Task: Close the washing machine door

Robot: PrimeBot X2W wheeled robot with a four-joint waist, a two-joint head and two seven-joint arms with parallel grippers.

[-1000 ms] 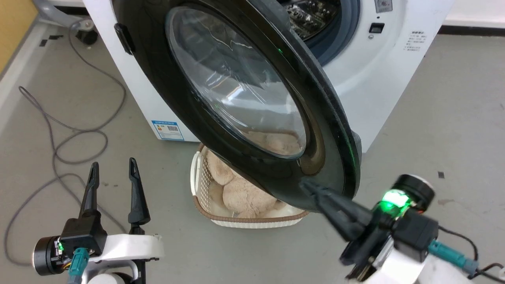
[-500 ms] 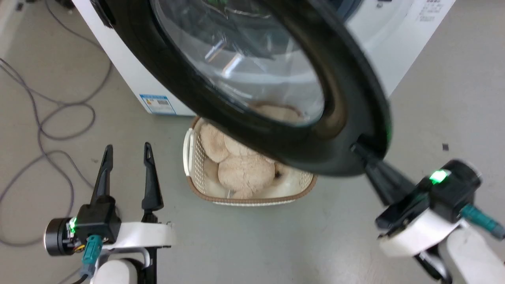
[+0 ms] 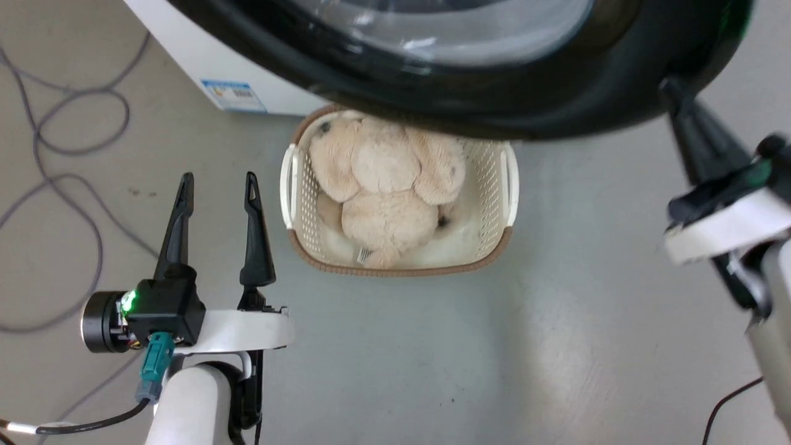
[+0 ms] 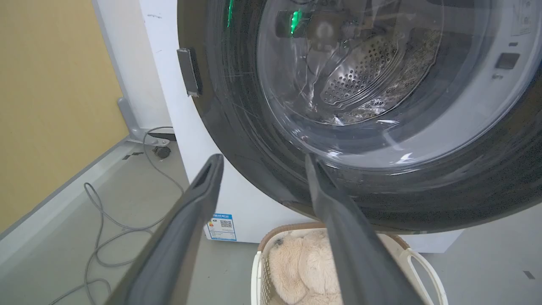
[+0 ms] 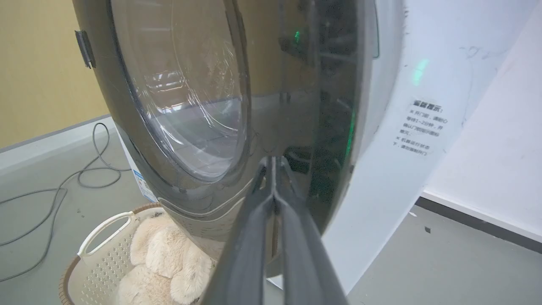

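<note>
Right wrist view shows you the door (image 5: pixel 220 118) part-open, its free edge near the washer's (image 5: pixel 394 127) white front. Your right gripper (image 5: pixel 273 163) has its jaws pressed together, pinching nothing, with the tips against the door's black rim. A second ago those tips touched the rim's bottom. Now they sit farther round toward its free edge, and the head camera has tipped down. Your left gripper (image 3: pixel 216 182) has its jaws spread, empty and well apart from the door. Under the door's rim, a basket (image 3: pixel 508 185) holding a plush toy (image 3: pixel 383 198) stands on the floor.
</note>
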